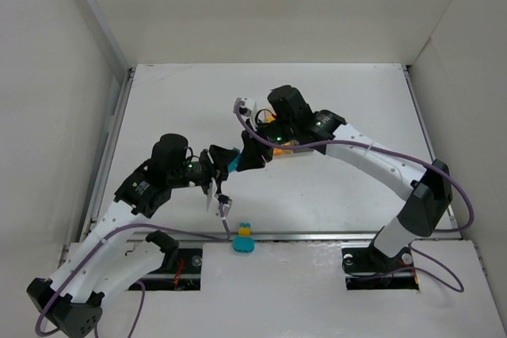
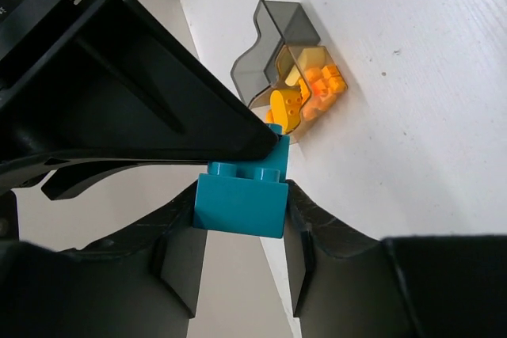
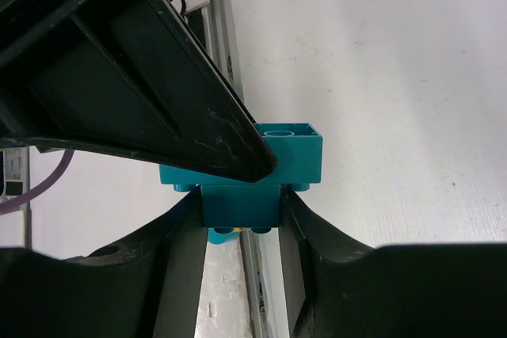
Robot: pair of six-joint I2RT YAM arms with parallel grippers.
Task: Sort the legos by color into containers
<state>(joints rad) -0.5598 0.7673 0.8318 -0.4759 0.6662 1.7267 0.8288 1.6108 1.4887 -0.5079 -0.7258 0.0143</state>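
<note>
Light: bright, even and diffuse, falling from above. In the top view the white bench [image 1: 317, 187] and the walls [image 1: 47, 116] run close to overexposed.
Shadows: soft and pale beneath both arms, with no hard edges.
Wrist views: the claw fingers [image 2: 178, 267] near the lens render almost black, underexposed, showing little beyond scratches.
Focus: the teal lego [image 2: 242, 199] is evenly lit, sharp-edged and saturated in colour. The amber container [image 2: 313, 77] glows with light passing through it. The grey container [image 2: 273, 33] is likewise translucent, and both are slightly soft.
Texture: bench grain is legible at right.
Top view: mildly grainy, small parts hard to resolve.
</note>
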